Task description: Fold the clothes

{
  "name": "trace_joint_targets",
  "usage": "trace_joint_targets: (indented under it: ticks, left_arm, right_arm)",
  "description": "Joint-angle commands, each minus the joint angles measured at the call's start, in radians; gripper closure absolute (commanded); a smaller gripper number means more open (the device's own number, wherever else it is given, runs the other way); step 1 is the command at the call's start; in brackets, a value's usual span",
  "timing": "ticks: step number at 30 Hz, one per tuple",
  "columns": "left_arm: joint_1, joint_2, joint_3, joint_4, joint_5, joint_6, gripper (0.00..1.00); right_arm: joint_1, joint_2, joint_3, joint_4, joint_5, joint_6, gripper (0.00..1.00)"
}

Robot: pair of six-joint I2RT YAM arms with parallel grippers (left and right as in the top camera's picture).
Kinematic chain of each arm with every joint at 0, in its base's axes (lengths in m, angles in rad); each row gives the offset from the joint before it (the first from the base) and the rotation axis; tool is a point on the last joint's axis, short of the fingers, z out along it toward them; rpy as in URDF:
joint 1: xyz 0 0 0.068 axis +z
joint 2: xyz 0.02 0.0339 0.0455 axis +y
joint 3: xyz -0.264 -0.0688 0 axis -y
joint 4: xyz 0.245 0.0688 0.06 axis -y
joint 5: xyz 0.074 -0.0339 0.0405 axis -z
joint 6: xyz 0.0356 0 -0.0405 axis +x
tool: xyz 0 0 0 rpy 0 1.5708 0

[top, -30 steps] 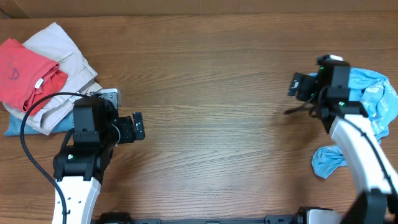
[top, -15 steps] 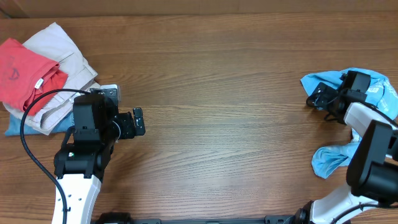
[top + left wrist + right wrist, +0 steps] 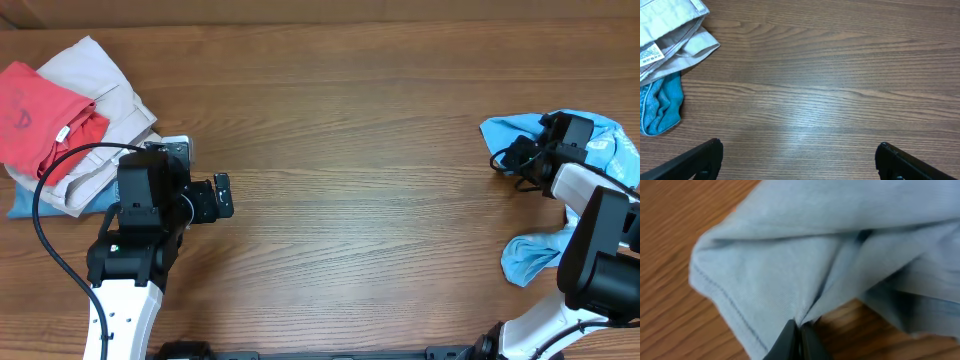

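Observation:
The clothes (image 3: 608,150), a light sky-blue T-shirt, lie crumpled at the table's right edge, with a loose part (image 3: 527,256) trailing toward the front. My right gripper (image 3: 512,157) is low at the shirt's left edge. In the right wrist view it (image 3: 800,330) is shut on a pinch of the blue fabric (image 3: 775,265), near a stitched hem. Far away at the left, my left gripper (image 3: 222,197) hovers over bare wood. The left wrist view shows it (image 3: 800,155) open, with nothing between its fingers.
A pile at the back left holds a red T-shirt (image 3: 40,115), beige trousers (image 3: 105,85) and blue denim (image 3: 22,206). The trousers (image 3: 667,30) and denim (image 3: 660,107) also show in the left wrist view. A black cable (image 3: 45,185) loops beside the left arm.
My right gripper has come down onto the shirt's left edge and shut on the fabric. The left arm has not moved.

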Motion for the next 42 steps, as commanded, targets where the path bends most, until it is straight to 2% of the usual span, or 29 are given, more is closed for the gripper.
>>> trace_joint_targets:
  ticks: [1,6,11,15,19,27,30,35,38,40,42]
  left_arm:
    - [0.006,0.005,0.026,0.005,0.011,0.011,0.0]
    - [0.006,0.005,0.026,0.004,0.011,0.011,0.0]
    - [0.006,0.005,0.026,0.004,0.011,0.011,0.0]
    - [0.006,0.005,0.026,0.004,0.011,0.011,0.0]
    - [0.006,0.005,0.026,0.004,0.011,0.011,0.0]
    - [0.005,0.005,0.026,0.005,0.023,0.011,0.0]
    - [0.005,0.005,0.026,0.021,0.098,0.011,0.0]
    - [0.001,0.011,0.026,0.095,0.301,0.011,0.0]
    - [-0.032,0.03,0.026,0.133,0.332,0.011,0.0]
    - [-0.069,0.048,0.026,0.146,0.301,0.012,0.0]
    - [-0.102,0.069,0.026,0.15,0.267,0.011,0.0]
  right_arm:
    - [0.043,-0.082,0.082,-0.043,-0.125,0.0,0.96]
    - [0.179,-0.201,0.239,-0.248,-0.233,-0.02,0.96]
    - [0.435,-0.254,0.395,-0.464,-0.257,-0.151,0.96]
    - [0.635,-0.254,0.433,-0.517,-0.257,-0.207,0.96]
    - [0.767,-0.254,0.433,-0.544,-0.253,-0.241,0.96]
    - [0.838,-0.254,0.433,-0.546,-0.254,-0.24,0.96]
    - [0.838,-0.254,0.433,-0.548,-0.261,-0.236,0.96]
    - [0.85,-0.254,0.433,-0.542,-0.292,-0.235,0.96]
    - [0.863,-0.254,0.433,-0.524,-0.336,-0.232,0.96]
    - [0.872,-0.254,0.433,-0.501,-0.365,-0.231,0.93]
    - [0.881,-0.254,0.433,-0.483,-0.369,-0.231,0.82]
